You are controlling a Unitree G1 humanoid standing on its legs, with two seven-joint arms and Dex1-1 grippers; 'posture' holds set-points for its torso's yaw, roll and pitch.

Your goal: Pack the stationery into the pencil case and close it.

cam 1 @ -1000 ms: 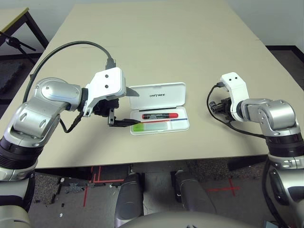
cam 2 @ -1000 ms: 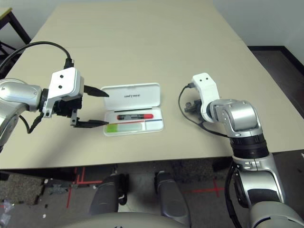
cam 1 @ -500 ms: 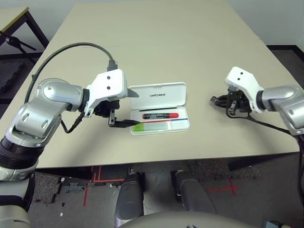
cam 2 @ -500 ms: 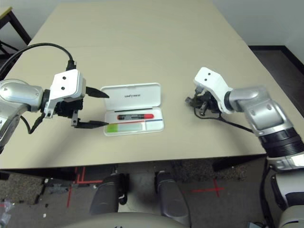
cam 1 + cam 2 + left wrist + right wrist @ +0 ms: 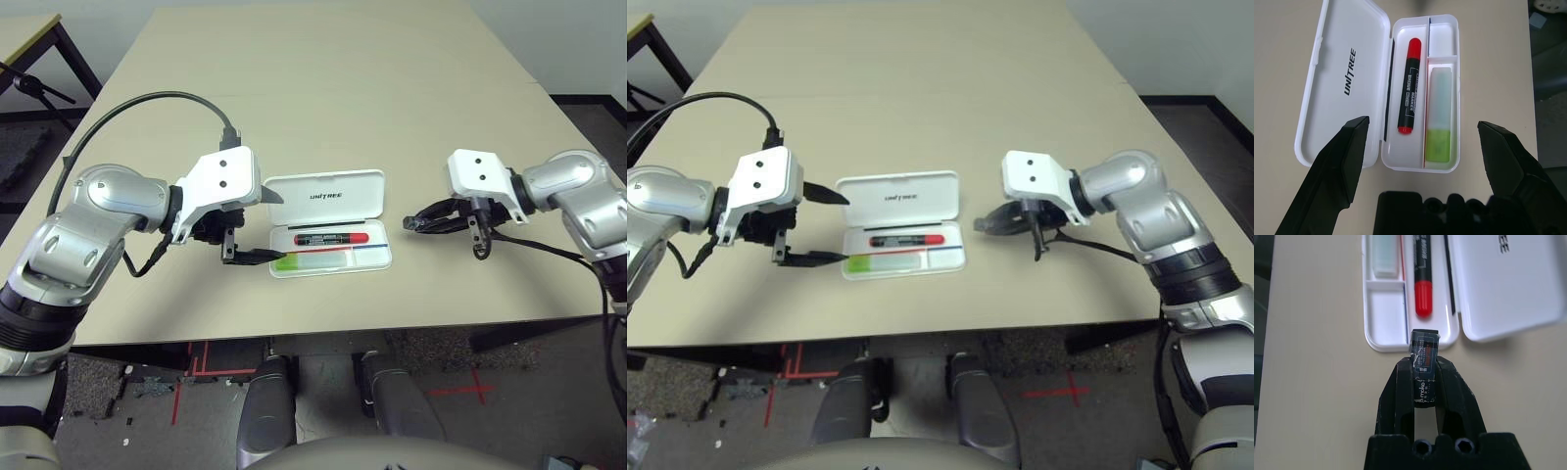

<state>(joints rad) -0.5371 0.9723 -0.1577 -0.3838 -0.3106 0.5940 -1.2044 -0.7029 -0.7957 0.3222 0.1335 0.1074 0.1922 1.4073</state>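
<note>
Left end effector (image 5: 252, 224) hovers open beside the case (image 5: 329, 224), which lies open on the bench (image 5: 323, 88), holding marker (image 5: 330, 238) and highlighter (image 5: 313, 260). Right end effector (image 5: 1424, 373) grips a small dark piece (image 5: 1423, 363); early release risks missing the empty compartment.

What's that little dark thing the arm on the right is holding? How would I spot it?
Start at the open white pencil case mid-table, holding a red marker and a green highlighter. Just beside its end hangs the right gripper, shut on a small dark block. Unlike the long pens, it is short, blackish, with a printed label.
</note>
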